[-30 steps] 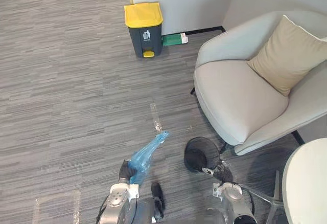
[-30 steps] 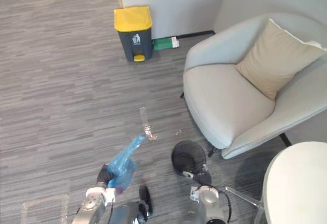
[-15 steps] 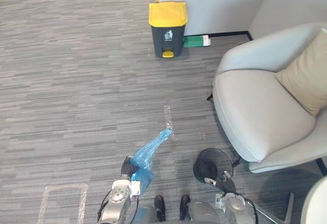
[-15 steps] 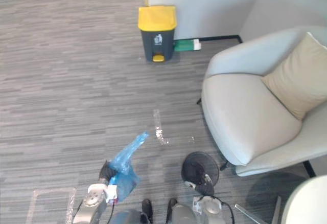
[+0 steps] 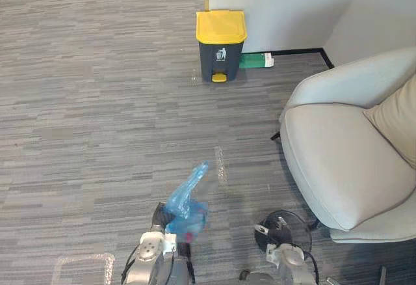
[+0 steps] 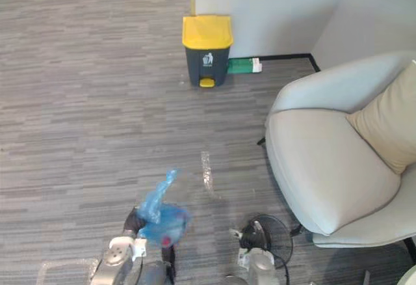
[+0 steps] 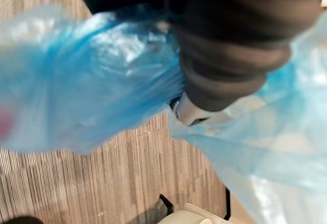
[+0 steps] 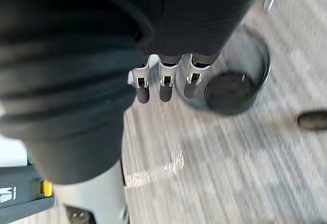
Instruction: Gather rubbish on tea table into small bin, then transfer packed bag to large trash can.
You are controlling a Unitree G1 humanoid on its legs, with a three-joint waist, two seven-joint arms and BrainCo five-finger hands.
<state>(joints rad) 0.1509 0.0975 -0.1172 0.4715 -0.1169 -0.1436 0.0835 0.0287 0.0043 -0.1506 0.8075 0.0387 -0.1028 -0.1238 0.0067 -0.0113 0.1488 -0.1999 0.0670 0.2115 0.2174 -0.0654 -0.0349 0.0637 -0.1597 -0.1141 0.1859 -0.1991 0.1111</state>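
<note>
Packing looks done: the left hand (image 5: 160,218) clenches the blue bag (image 5: 188,200) outside the mesh bin (image 5: 286,223), the right hand (image 8: 164,83) hangs with fingers (image 8: 196,78) relaxed, and the yellow-lidded trash can (image 5: 221,44) is not yet reached.

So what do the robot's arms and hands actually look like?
The arms are silver-grey. The left hand and the right hand each wear a dark ribbed cover over the back and wrist. The right hand's fingers are silver with dark tips.
</note>
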